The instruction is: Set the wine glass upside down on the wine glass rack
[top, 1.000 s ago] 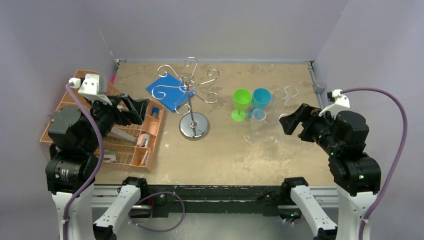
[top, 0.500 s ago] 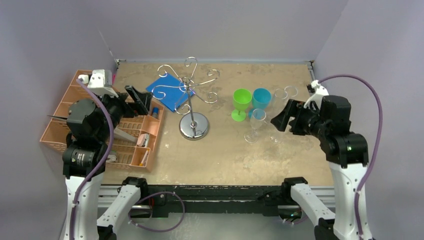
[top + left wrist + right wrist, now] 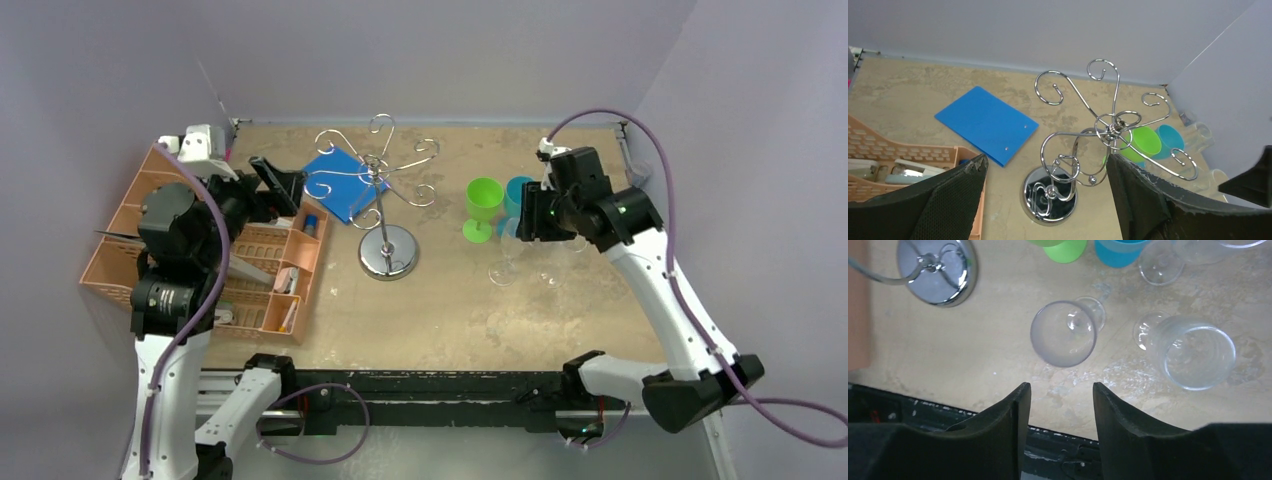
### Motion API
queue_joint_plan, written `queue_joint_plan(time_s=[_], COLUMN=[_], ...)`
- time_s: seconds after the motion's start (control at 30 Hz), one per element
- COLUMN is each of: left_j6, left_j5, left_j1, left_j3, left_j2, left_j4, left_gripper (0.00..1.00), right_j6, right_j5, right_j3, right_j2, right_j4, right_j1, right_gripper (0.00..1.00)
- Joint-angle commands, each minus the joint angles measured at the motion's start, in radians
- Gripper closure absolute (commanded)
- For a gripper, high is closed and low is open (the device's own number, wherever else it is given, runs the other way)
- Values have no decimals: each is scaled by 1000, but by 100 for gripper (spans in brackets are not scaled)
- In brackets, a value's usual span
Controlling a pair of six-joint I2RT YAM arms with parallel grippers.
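The chrome wine glass rack (image 3: 380, 190) stands mid-table on its round base (image 3: 388, 251), scroll arms empty; it fills the left wrist view (image 3: 1108, 131). Several clear wine glasses stand upright at the right. The nearest one (image 3: 508, 256) shows below my right gripper in the right wrist view (image 3: 1064, 333), with a second (image 3: 1195, 351) to its right. My right gripper (image 3: 523, 220) hovers above them, pointing down, closing and empty (image 3: 1061, 390). My left gripper (image 3: 280, 185) is open and empty (image 3: 1045, 167), left of the rack and facing it.
A green cup (image 3: 483, 205) and a blue cup (image 3: 521, 196) stand behind the clear glasses. A blue folder (image 3: 335, 182) lies behind the rack. An orange basket (image 3: 145, 215) with utensils sits at the left edge. Purple walls close in the back and sides.
My right arm has swung down and to the left, from the table's right edge to above the clear glasses. My left gripper has come down a little toward the rack.
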Motion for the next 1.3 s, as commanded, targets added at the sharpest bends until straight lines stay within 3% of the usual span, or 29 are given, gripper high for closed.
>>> queue_joint_plan(time_s=[0.0,0.2,0.43,0.63,0.97,1.17,1.27], left_j6=[-8,-17,-33,-22,-32,-49,-67], left_j5=[16,46,56,112,107,112,127], left_j1=[3,3,3,3,3,3,3], left_j3=[3,6,31,10,29,48,66], left_j2=[-43,-47,-27,-35,-26,-12,-5], left_j4=[86,103,75,96,50,12,-3], left_gripper=[14,13,0,4,7,7,8], right_j6=[-27,-73,-93,-122,-151,-159,-152], right_j5=[173,75,103,47,61,57,43], right_j3=[48,62,71,87,85,100,102], right_j2=[48,107,176,250,285,296,268], right_j4=[-4,25,46,41,18,-2,-8], right_j1=[47,113,120,125,142,145,148], right_gripper=[51,51,58,70,80,99,100])
